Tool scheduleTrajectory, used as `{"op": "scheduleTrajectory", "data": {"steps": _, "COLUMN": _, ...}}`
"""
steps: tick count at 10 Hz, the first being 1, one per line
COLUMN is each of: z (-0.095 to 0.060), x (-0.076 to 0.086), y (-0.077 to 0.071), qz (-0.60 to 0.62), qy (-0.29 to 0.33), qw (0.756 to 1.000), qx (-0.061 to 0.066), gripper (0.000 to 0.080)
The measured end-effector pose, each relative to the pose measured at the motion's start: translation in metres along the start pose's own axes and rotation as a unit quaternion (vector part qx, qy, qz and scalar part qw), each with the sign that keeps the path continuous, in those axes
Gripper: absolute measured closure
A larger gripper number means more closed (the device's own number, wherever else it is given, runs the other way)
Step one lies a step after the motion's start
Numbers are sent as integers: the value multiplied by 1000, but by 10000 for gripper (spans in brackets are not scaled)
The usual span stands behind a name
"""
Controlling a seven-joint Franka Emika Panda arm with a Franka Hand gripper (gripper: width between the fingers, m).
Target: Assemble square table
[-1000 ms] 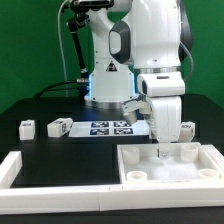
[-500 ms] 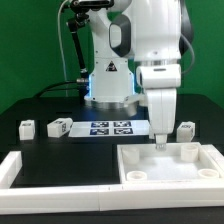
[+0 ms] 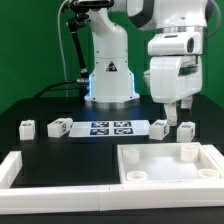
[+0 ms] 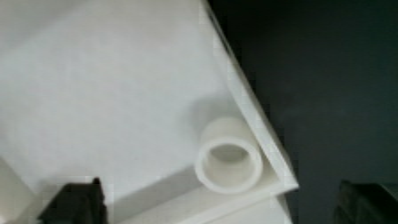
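Nearest to us in the exterior view, a long white border bar (image 3: 60, 200) lies on the dark bench (image 3: 70, 150). Just behind it, toward the exterior view's right, sits the square panel (image 3: 160, 160), rim upward, with a round socket (image 3: 136, 177) at each of its four corners. The wrist view looks straight down on one such socket at the panel's corner, empty.

Above the panel's far edge hangs the gripper (image 3: 176, 110). Its fingers (image 4: 75, 200) stand wide apart in the wrist view with nothing between them, so we read it as empty-handed.

Beyond the panel, four leg blocks (image 3: 159, 128) stand in a row on the bench. Two are close together just past the panel's far rim, and two are well apart toward the exterior view's left, with the marker board (image 3: 110, 127) lying between the pairs. The arm's base (image 3: 108, 85) is farthest back.

No leg is fitted yet, so we judge the task to be at its start and the step in hand to be fetching a first leg, probably one of the near pair. To do it well, we would centre over one block, come straight down with the fingers straddling it, and keep clear of its neighbour. We would close on two flat faces and keep it upright before carrying it to a socket.
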State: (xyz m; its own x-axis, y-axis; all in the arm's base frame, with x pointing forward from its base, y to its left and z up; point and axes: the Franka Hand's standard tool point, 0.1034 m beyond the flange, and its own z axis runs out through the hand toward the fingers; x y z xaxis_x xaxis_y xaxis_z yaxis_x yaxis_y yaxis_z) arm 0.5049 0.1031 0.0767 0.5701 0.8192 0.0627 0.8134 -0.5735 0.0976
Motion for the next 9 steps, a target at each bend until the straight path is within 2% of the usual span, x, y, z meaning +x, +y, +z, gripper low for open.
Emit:
{"op": "scheduleTrajectory", "data": {"steps": 2, "z": 0, "x": 1, "y": -1, "qz": 79, "qy": 2, "qw": 997, "qx": 4, "gripper": 151}}
{"op": "scheduleTrajectory", "data": {"steps": 3, "z": 2, "x": 1, "y": -8, "qz": 163, "qy": 0, "qw": 987, "qx": 10, "gripper": 151}}
{"op": "scheduleTrajectory", "data": {"steps": 5, "z": 5, "x": -4, "y": -15, "qz": 287, "qy": -7, "qw": 957, "qx": 26, "gripper": 151}}
{"op": "scheduleTrajectory", "data": {"steps": 6, "z": 8, "x": -7, "y": -18, "qz": 370, "qy": -14, "qw": 928, "qx": 41, "gripper": 151}}
{"op": "scheduleTrajectory", "data": {"steps": 7, "z": 10, "x": -6, "y": -19, "qz": 409, "qy": -16, "qw": 911, "qx": 45, "gripper": 151}}
{"op": "scheduleTrajectory", "data": {"steps": 8, "z": 10, "x": -5, "y": -20, "qz": 419, "qy": -16, "qw": 907, "qx": 46, "gripper": 151}}
{"op": "scheduleTrajectory", "data": {"steps": 9, "z": 10, "x": -5, "y": -21, "qz": 459, "qy": -17, "qw": 887, "qx": 48, "gripper": 151}}
